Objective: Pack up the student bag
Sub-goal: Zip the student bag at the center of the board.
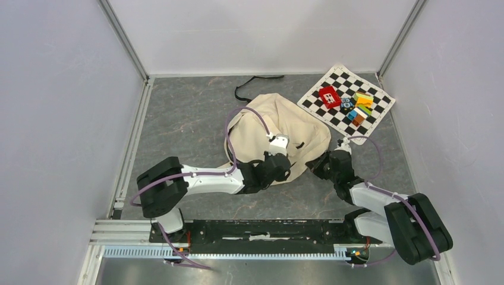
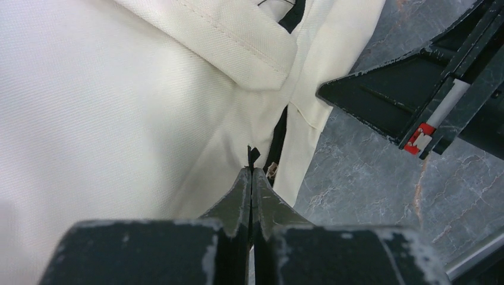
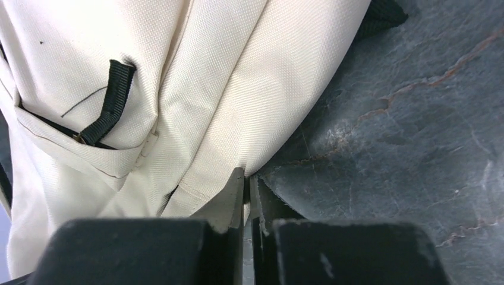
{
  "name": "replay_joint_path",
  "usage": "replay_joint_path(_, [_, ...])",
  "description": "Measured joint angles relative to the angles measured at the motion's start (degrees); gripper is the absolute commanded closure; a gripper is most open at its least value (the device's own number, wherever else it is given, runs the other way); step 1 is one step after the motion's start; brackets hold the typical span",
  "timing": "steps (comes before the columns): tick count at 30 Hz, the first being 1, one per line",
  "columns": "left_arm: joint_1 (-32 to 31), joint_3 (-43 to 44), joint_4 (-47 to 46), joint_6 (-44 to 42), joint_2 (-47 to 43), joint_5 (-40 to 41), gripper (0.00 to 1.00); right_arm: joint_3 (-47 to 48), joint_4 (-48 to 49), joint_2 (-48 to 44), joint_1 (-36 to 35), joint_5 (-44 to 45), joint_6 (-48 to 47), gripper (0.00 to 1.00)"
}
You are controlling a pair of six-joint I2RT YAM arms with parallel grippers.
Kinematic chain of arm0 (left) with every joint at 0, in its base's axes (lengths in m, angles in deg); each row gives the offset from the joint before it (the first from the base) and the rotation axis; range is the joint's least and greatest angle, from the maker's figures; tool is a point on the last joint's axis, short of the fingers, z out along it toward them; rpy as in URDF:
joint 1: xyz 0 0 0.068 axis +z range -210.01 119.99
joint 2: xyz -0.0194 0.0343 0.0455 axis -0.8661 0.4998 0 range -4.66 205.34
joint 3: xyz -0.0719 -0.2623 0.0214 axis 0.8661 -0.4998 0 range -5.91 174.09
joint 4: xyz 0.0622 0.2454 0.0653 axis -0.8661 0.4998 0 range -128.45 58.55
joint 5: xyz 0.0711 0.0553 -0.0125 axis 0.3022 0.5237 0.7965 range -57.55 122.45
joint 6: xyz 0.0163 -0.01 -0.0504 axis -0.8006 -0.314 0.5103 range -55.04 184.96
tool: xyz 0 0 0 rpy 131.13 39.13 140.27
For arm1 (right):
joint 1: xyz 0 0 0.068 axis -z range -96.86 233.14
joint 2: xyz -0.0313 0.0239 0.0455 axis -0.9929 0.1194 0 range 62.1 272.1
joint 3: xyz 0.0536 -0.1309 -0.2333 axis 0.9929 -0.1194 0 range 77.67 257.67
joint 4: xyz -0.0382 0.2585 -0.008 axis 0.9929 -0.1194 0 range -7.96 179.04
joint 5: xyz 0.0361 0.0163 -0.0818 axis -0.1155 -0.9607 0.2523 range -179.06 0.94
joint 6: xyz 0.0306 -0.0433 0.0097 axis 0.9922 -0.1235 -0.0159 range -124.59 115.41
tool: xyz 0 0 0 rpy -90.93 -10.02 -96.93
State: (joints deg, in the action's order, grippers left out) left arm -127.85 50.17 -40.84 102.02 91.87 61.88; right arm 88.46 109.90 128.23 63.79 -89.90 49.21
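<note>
The student bag (image 1: 279, 126), a cream canvas backpack, lies crumpled on the grey table's middle. My left gripper (image 1: 284, 168) is at its near edge. In the left wrist view my left gripper (image 2: 252, 171) is shut on a small black zipper pull (image 2: 252, 155) next to the black zipper line (image 2: 275, 142). My right gripper (image 1: 323, 167) is at the bag's near right corner. In the right wrist view my right gripper (image 3: 245, 177) is shut on a fold of the bag's cream fabric (image 3: 226, 101) right at the table surface. A black webbing loop (image 3: 113, 101) sits on a pocket.
A checkerboard mat (image 1: 318, 98) lies at the back right, holding a red block (image 1: 329, 96) and several small coloured blocks (image 1: 358, 107). A black strap end (image 1: 255, 83) trails behind the bag. White walls close in the left, back and right.
</note>
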Motion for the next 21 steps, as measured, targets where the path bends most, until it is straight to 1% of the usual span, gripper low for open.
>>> replay_joint_path(5, [-0.2,-3.5,-0.2,-0.2,-4.9,1.9,0.98,0.2,-0.2,-0.4,0.4,1.0,0.3,1.00])
replay_joint_path(10, [-0.4,-11.2,-2.9,-0.7,-14.8,3.0,0.98,1.6,-2.5,-1.8,1.0,1.2,0.3,1.00])
replay_joint_path(13, [-0.4,-16.6,-2.9,-0.9,-21.9,5.6,0.98,1.8,-3.0,-2.0,2.1,3.2,0.0,1.00])
replay_joint_path(18, [-0.3,-21.9,-1.9,-0.9,-30.2,8.5,0.98,1.9,-3.0,-2.0,3.0,4.6,-0.1,1.00])
replay_joint_path(19, [-0.3,-22.7,-1.7,-0.9,-31.5,8.6,0.96,1.9,-3.0,-2.1,3.0,4.6,-0.3,1.00])
replay_joint_path(20, [-0.3,-23.3,-1.5,-1.1,-32.7,8.5,0.90,1.9,-3.0,-2.1,3.0,4.5,-0.5,1.00])
replay_joint_path(21, [-0.3,-23.5,-1.4,-1.4,-33.6,8.2,0.76,1.9,-3.0,-2.1,3.0,4.5,-0.6,1.00])
